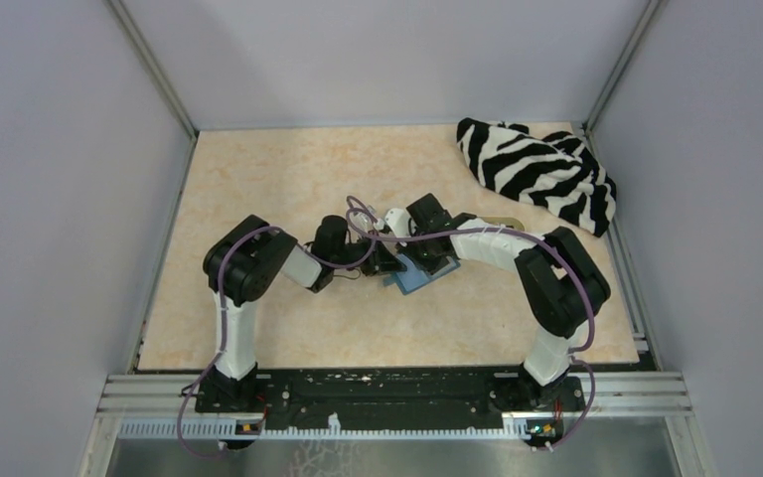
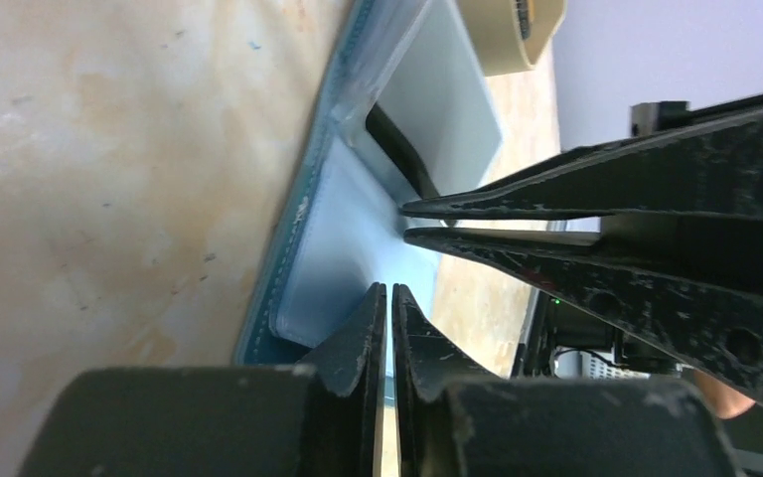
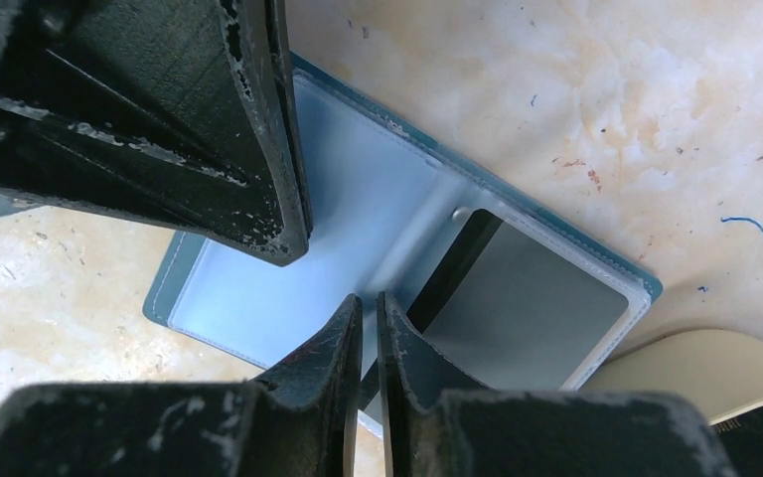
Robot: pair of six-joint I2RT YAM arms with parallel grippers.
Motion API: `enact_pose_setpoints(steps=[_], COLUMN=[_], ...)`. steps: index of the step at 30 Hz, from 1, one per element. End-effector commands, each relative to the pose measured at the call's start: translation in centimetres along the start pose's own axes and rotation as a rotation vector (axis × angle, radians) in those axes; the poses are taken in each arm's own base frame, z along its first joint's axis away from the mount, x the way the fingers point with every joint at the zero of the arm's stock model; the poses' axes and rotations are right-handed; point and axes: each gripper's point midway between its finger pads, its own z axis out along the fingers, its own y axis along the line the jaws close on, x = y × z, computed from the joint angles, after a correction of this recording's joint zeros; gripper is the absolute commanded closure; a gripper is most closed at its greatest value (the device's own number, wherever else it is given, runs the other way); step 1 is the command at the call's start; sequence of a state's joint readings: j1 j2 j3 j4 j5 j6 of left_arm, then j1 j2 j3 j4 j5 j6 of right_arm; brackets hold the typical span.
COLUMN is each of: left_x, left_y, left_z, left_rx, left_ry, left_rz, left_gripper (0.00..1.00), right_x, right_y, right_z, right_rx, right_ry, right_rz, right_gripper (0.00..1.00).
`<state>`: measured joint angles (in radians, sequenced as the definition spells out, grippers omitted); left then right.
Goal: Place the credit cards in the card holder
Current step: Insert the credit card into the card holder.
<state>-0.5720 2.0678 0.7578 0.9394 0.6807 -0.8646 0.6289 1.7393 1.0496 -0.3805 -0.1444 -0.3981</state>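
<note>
1. Card holder: teal, stitched, booklet type; lies open flat at mid-bench between both arms, glossy clear sleeves upward
2. Credit card: thin, rigid, dark; mostly inside the sleeve beneath the right gripper, exposed edge along the spine, directly ahead of that gripper's tips
3. Right gripper: nearer the card; jaws almost together, empty, beside the exposed edge
4. Left gripper: jaws almost together, tips at the other sleeve; any hold cannot be told
</note>
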Motion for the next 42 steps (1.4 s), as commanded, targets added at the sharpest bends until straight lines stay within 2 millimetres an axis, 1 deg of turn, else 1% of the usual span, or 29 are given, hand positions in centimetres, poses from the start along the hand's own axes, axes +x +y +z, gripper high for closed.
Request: enact_pose_setpoints(steps=[1, 4, 8, 11, 13, 15, 18, 19, 21, 23, 24, 27, 28, 30, 31, 32, 33, 34, 35, 36, 37, 40, 42], left_x=[0.7, 0.4, 0.1, -0.2, -0.9, -1.9, -3.6, -4.2, -5.2, -6.1, -6.5, -7.2, -7.2, -7.6, -7.4, -7.4, -7.3, -7.2, -7.0, -6.6, -6.1, -3.8, -2.2], left_y=[2.4, 2.7, 2.7, 2.1, 0.9, -0.7, -3.4, -4.2, -5.8, -7.2, -7.9, -9.2, -9.4, -9.3, -9.3, -9.1, -8.7, -8.1, -7.6, -6.9, -6.7, -6.8, -6.7], left_z=[0.1, 0.0, -0.1, -0.4, -0.6, -1.0, -1.8, -2.2, -3.3, -4.7, -5.6, -8.8, -9.8, -12.0, -13.1, -13.9, -14.5, -15.2, -15.6, -15.8, -15.9, -15.1, -14.3], left_rx=[-0.111, -0.141, -0.153, -0.139, -0.115, -0.079, -0.037, -0.033, -0.029, -0.04, -0.051, -0.093, -0.111, -0.164, -0.181, -0.196, -0.213, -0.236, -0.249, -0.257, -0.247, -0.171, -0.124], left_ry=[0.023, 0.009, -0.004, -0.018, -0.043, -0.072, -0.128, -0.15, -0.196, -0.249, -0.283, -0.392, -0.423, -0.498, -0.529, -0.559, -0.583, -0.61, -0.628, -0.636, -0.634, -0.553, -0.486], left_rz=[-0.017, -0.031, -0.027, -0.006, 0.029, 0.075, 0.158, 0.189, 0.258, 0.331, 0.37, 0.474, 0.488, 0.504, 0.52, 0.534, 0.535, 0.508, 0.472, 0.423, 0.397, 0.358, 0.309], left_gripper=[0.9, 0.91, 0.91, 0.91, 0.9, 0.9, 0.88, 0.88, 0.87, 0.86, 0.86, 0.85, 0.83, 0.67, 0.55, 0.41, 0.2, 0.05, 0.02, 0.02, 0.02, 0.02, 0.05], right_x=[-2.4, -2.4, -2.7, -3.4, -4.2, -5.3, -6.0, -6.1, -5.8, -5.3, -5.0, -4.3, -4.0, -3.6, -3.3, -3.0, -2.8, -2.6, -2.5, -2.3, -2.2, -1.6, -1.3], right_y=[-2.7, -3.4, -3.5, -2.6, -1.7, -1.0, -0.8, -1.2, -2.1, -3.1, -3.5, -4.3, -4.5, -5.0, -5.3, -5.7, -5.9, -6.1, -6.0, -6.0, -5.9, -6.1, -6.2], right_z=[-1.3, -1.6, -2.1, -2.6, -3.3, -4.5, -6.1, -6.4, -6.9, -6.9, -6.8, -6.0, -5.7, -5.2, -4.9, -4.8, -4.6, -4.5, -4.3, -4.1, -3.9, -3.4, -3.1], right_rx=[0.134, 0.171, 0.174, 0.124, 0.065, -0.001, -0.07, -0.077, -0.076, -0.064, -0.059, -0.046, -0.04, -0.015, 0.004, 0.024, 0.04, 0.048, 0.047, 0.042, 0.037, 0.045, 0.051], right_ry=[-0.048, -0.046, -0.06, -0.089, -0.127, -0.174, -0.229, -0.241, -0.255, -0.259, -0.254, -0.225, -0.213, -0.189, -0.175, -0.164, -0.154, -0.149, -0.142, -0.135, -0.127, -0.098, -0.085], right_rz=[-0.014, -0.016, -0.019, -0.022, -0.02, -0.012, 0.012, 0.028, 0.058, 0.1, 0.119, 0.167, 0.176, 0.193, 0.203, 0.21, 0.216, 0.219, 0.223, 0.227, 0.232, 0.244, 0.25], right_gripper=[0.89, 0.89, 0.88, 0.88, 0.88, 0.87, 0.84, 0.83, 0.72, 0.65, 0.62, 0.58, 0.58, 0.56, 0.55, 0.54, 0.5, 0.48, 0.47, 0.46, 0.46, 0.46, 0.46])
